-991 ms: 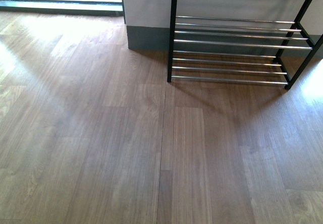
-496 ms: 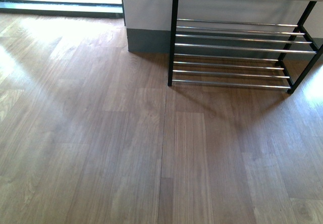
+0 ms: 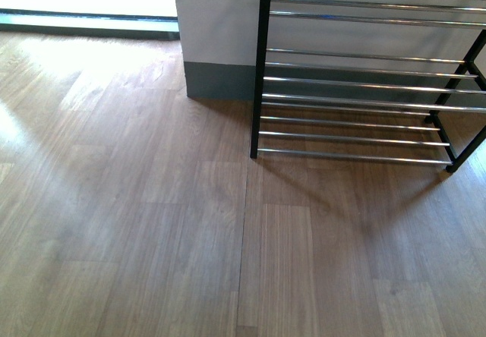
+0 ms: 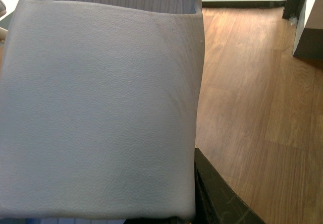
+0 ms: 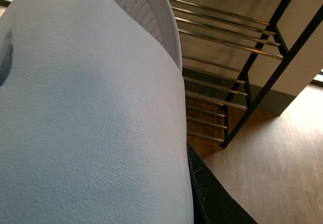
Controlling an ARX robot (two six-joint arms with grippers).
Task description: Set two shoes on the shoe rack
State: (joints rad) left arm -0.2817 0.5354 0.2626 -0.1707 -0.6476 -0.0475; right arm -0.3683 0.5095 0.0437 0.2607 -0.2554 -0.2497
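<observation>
Before the rack (image 3: 357, 86), each arm carries a pale slide (image 4: 101, 108) (image 5: 91, 123); neither end effector's grip is visible. Next, seemingly: lower both onto a shelf.

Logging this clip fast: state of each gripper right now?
Left gripper: shut on pale blue slide.
Right gripper: shut on second pale blue slide.

The shoe rack (image 3: 357, 86) runs off the picture's top and right edges; a pale slide (image 4: 96, 108) hides each gripper.
</observation>
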